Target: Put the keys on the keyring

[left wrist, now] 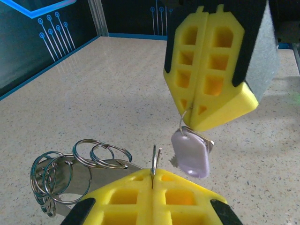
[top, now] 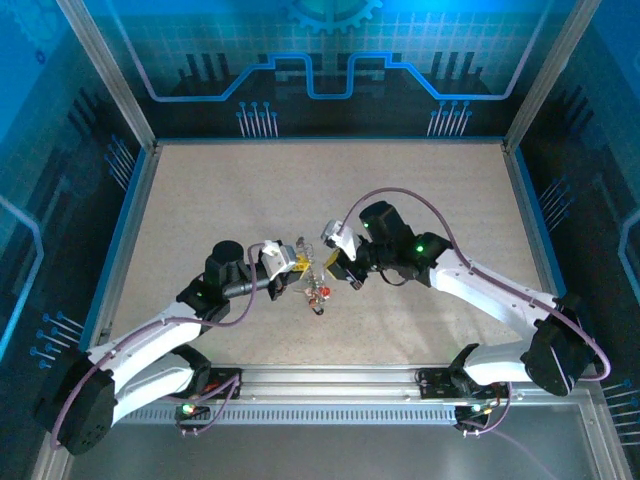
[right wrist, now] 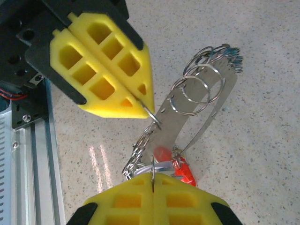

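Note:
Over the middle of the table my two grippers meet tip to tip. My left gripper (left wrist: pixel 153 177) (top: pixel 303 269) is shut on the rim of a thin metal ring (left wrist: pixel 155 161), seen edge-on; I cannot tell whether that is the keyring. My right gripper (right wrist: pixel 153 179) (left wrist: pixel 190 112) is shut on a small ring that carries a pale lilac tag (left wrist: pixel 190 153), and a silvery toothed blade shows just behind the tag. The keys (right wrist: pixel 183 169) hang as a small bunch with red heads just beyond my right fingertips, and they show in the top view only as a small tangle with a red spot.
Several loose split rings (left wrist: pixel 77 161) are threaded on a flat grey metal hoop (right wrist: pixel 206 101) that hangs from my left gripper. The speckled tabletop (top: pixel 420 190) has a raised rim. A metal rail (right wrist: pixel 28 154) runs along the near edge.

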Motion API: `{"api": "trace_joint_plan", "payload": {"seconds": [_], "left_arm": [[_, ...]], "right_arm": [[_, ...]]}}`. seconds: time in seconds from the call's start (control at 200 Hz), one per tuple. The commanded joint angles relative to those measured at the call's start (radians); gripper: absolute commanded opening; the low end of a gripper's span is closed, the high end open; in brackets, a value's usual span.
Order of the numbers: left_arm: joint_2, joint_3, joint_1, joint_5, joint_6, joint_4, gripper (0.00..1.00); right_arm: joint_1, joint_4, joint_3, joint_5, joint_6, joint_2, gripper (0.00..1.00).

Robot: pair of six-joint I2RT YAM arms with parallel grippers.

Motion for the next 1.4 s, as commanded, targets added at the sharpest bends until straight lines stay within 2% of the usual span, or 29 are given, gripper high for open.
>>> {"api": "trace_joint_plan", "payload": {"seconds": [0.0, 0.5, 1.011, 1.391], "left_arm": [[-0.023, 0.011, -0.007, -0.002, 0.019, 0.065, 0.00], [-0.041, -0.002, -0.024, 0.010, 0.039, 0.066, 0.00], [-0.040, 0.007, -0.027, 0.004, 0.037, 0.063, 0.00], [-0.044, 0.002, -0.027, 0.007, 0.039, 0.080, 0.00]], "right_arm": [[0.036, -0.043, 0.052, 0.026, -0.037, 0.023, 0.00], [0.050, 0.022, 0.071, -0.011, 0.001, 0.054, 0.00], [-0.006, 0.054, 0.039, -0.058, 0.051, 0.016, 0.00], [-0.047, 0.024, 0.071, -0.110, 0.067, 0.082, 0.00]]}}
